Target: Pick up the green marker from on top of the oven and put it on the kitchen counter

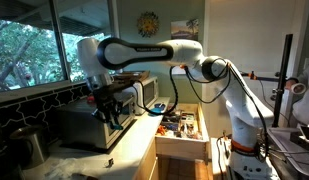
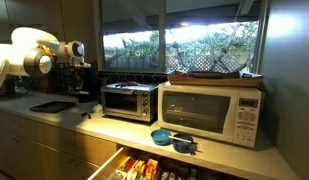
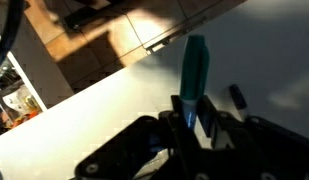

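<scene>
The hand [image 3: 194,118] is gripping the slim green marker [image 3: 195,65] by its near end, with the jaws drawn narrow around it. In the wrist view the marker's long axis is pointing away from the hand toward twelve o'clock, leaning a touch toward one. It is hanging over the long pale whitish kitchen counter [image 3: 84,125]. In an exterior view the boxy silver-grey toaster oven [image 2: 129,100] is sitting at about three o'clock from the hand. I'd judge the lowering is what's left.

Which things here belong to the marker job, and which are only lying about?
Job: green marker, gripped by the gripper; oven; kitchen counter.
Lying about: white microwave; blue bowls; open drawer.
</scene>
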